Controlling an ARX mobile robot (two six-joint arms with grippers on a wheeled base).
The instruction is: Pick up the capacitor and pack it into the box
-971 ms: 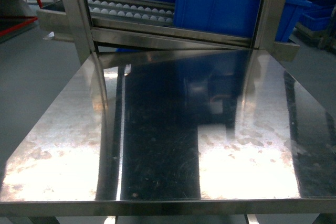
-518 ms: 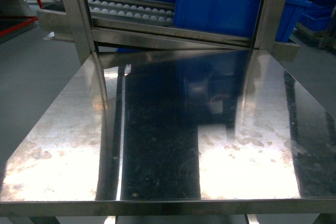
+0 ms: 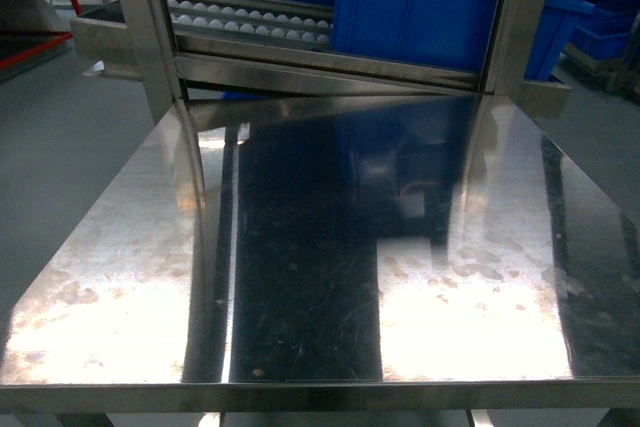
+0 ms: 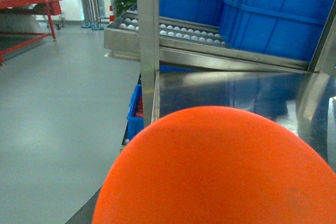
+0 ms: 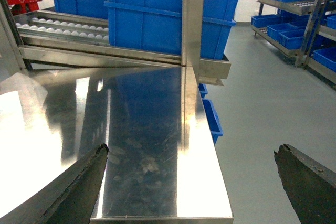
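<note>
Scratched, mirror-bright steel table [image 3: 300, 277]; ribbed blue crates [image 3: 420, 7] sit past its far edge. My right gripper [image 5: 191, 174] gapes wide; the left is partly closed, most likely on the orange dome [image 4: 220, 171] filling its view.

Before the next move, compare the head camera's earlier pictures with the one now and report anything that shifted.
Nothing visibly changed. The steel table shows the same reflections, the blue crate sits on the roller rack behind it as before, and no gripper enters the head view.
</note>
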